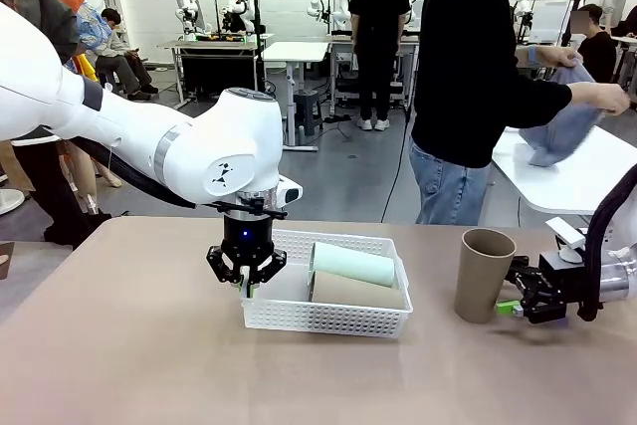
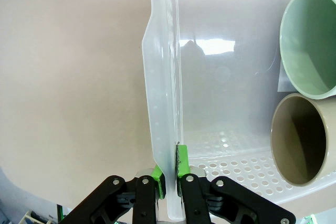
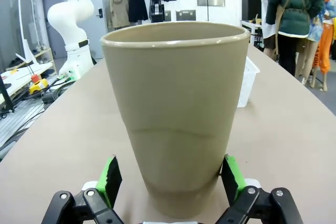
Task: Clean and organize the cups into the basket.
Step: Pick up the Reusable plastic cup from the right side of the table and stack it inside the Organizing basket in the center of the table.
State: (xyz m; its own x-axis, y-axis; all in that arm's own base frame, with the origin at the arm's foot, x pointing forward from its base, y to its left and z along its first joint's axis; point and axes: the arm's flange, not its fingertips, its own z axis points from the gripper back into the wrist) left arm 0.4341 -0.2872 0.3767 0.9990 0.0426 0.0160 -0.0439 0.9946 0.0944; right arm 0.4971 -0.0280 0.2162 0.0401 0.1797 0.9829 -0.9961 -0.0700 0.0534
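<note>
The left gripper [image 1: 247, 284] is clamped on the left end rim of the low white perforated plastic basket [image 1: 328, 318], which holds a lying mint-green tumbler [image 1: 353, 264] and a lying tan tumbler [image 1: 358, 292]. Right of the basket, the right gripper [image 1: 508, 306] has its jaws apart, just short of the base of an upright tan-brown tumbler [image 1: 484, 274], with bare brown table [image 1: 119, 345] all round.

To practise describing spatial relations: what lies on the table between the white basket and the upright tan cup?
Nothing; in the front view the table between the basket and the upright tan cup is bare.
</note>
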